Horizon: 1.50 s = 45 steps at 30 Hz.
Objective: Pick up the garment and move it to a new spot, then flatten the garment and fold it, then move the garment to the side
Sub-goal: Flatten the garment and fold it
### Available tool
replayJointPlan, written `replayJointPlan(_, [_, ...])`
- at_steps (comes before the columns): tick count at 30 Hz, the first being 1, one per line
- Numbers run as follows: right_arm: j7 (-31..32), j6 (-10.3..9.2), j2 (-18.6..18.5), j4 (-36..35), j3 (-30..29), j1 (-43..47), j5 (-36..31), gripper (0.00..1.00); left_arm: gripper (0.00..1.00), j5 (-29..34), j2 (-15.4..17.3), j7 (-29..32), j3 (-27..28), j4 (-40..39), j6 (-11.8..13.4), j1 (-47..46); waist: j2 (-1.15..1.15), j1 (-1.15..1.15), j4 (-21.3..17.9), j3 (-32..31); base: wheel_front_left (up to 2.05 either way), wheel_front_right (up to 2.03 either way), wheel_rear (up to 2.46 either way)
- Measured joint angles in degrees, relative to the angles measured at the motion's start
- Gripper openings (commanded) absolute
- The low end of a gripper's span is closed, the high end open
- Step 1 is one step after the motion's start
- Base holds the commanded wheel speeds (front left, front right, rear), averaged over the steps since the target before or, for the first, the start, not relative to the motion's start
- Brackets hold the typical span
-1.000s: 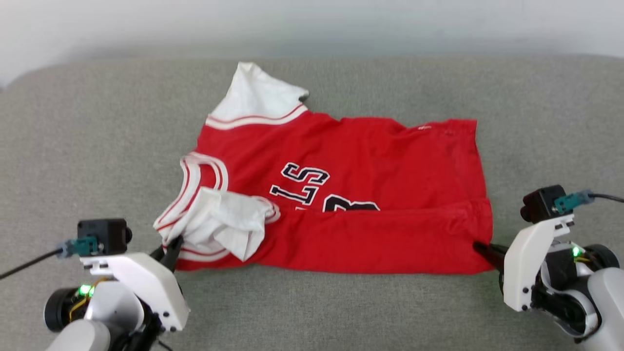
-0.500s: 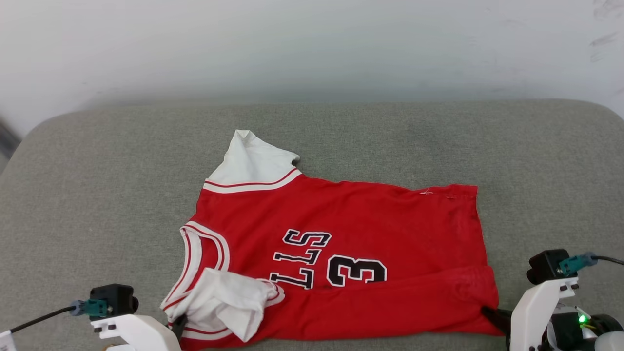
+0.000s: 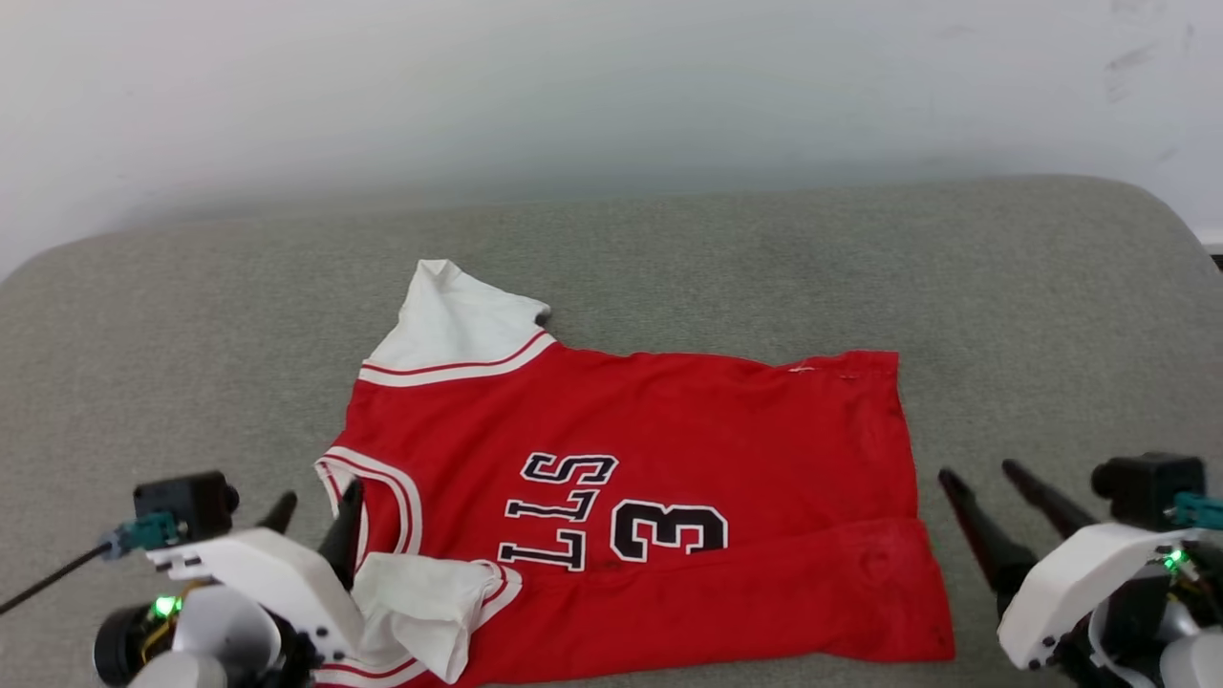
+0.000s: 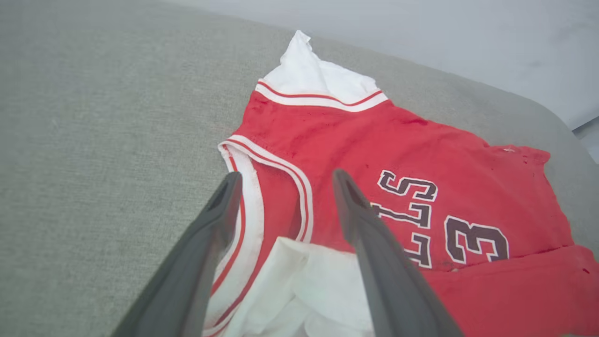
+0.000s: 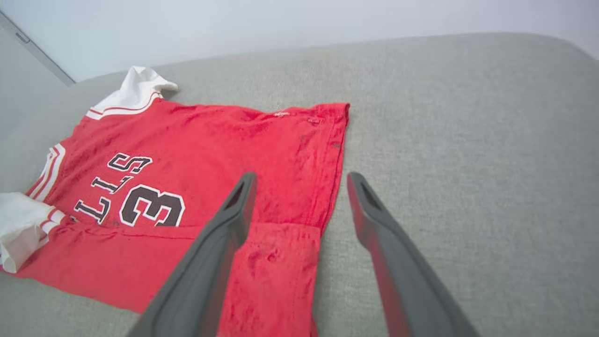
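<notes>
Garment (image 3: 669, 440) released by left gripper (image 3: 320, 492) and right gripper (image 3: 976, 470).

The garment (image 3: 669, 449) is lying on the padded surface (image 3: 191, 334), collar (image 3: 406, 492) facing 9 o'clock, hem (image 3: 903, 459) facing 3 o'clock. The far sleeve (image 3: 449, 315) is projecting toward 11 o'clock; the near sleeve (image 3: 420, 612) is lying folded on the body at 7 o'clock. The left gripper (image 3: 320, 492) is sitting at the collar, 8 o'clock; the right gripper (image 3: 977, 471), just beside the hem, 4 o'clock.
</notes>
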Motion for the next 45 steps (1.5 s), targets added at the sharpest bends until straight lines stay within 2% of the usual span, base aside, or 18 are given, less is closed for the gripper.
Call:
replayJointPlan(5, [-7.9, 0.0, 1.7, -2.0, -2.1, -1.6, -4.2, 1.0, 1.0, 2.7, -0.1, -3.3, 0.7, 0.1, -0.2, -5.8, 0.0, 0.0, -1.8, 1.2, 0.0, 0.0, 0.0])
replayJointPlan(9, [-12.0, 0.0, 3.4, -4.3, -3.6, -3.5, -6.8, 1.0, 1.0, 4.2, 0.1, -3.4, 0.8, 0.4, -0.3, -11.8, 0.0, 0.0, -3.1, 3.4, 0.0, 0.0, 0.0])
replayJointPlan(13, [-14.4, 0.0, 4.5, -7.1, -4.0, -6.4, -8.0, 1.0, 1.0, 4.8, 0.5, -2.1, 1.4, 2.4, -0.4, -19.1, 0.0, 0.0, -4.5, 7.1, 0.0, 0.0, 0.0])
replayJointPlan(18, [-16.6, 0.0, 5.8, -9.9, -4.0, -9.3, -8.1, 1.0, 1.0, 4.9, 2.0, 2.7, 0.9, 7.7, -2.4, -29.4, 0.0, 0.01, -6.5, 12.9, 0.0, 0.0, 0.0])
replayJointPlan(24, [-18.6, 0.0, 6.4, -10.7, -2.8, -12.7, -7.5, 1.0, 1.0, 3.6, 5.3, 14.4, -1.1, 14.6, -6.8, -42.2, 0.0, 0.01, -9.4, 19.5, 0.0, 0.0, 0.0])
replayJointPlan(28, [-19.4, 0.0, 6.9, -10.3, -1.3, -13.8, -6.8, 1.0, 1.0, 3.6, 8.6, 24.7, -3.0, 18.3, -8.2, -49.2, 0.0, 0.02, -11.5, 23.0, 0.0, 0.0, 0.0])
replayJointPlan(36, [-21.0, 0.0, 7.2, -8.3, 0.5, -14.7, -5.3, 1.0, 1.0, 4.6, 16.1, 42.3, -5.9, 21.6, -6.7, -53.9, 0.0, 0.02, -15.3, 28.1, 0.0, 0.0, 0.0])
replayJointPlan(39, [-21.5, 0.0, 7.2, -7.6, 0.8, -15.3, -4.4, 1.0, 1.0, 3.1, 17.2, 47.4, -5.7, 21.6, -5.6, -54.6, 0.0, 0.01, -16.1, 29.7, 0.0, 0.0, 0.0])
replayJointPlan(40, [-21.7, 0.0, 7.1, -7.3, 1.1, -15.6, -4.2, 1.0, 0.73, 2.4, 17.2, 48.2, -5.3, 21.6, -5.0, -54.6, 0.0, 0.01, -16.3, 30.1, 0.0, 0.0, 0.0])
replayJointPlan(42, [-21.9, 0.0, 7.1, -6.7, 1.6, -16.0, -3.6, 1.0, 0.0, 2.0, 17.3, 49.1, -5.0, 21.3, -4.1, -54.6, 0.0, 0.01, -16.6, 30.8, 0.0, 0.0, 0.0])
replayJointPlan(45, [-21.9, 0.0, 6.7, -6.2, 2.1, -16.8, -2.8, 1.0, 0.0, 1.0, 17.0, 49.1, -4.2, 21.1, -3.2, -54.3, 0.0, 0.0, -16.7, 31.0, 0.0, 0.0, 0.0])
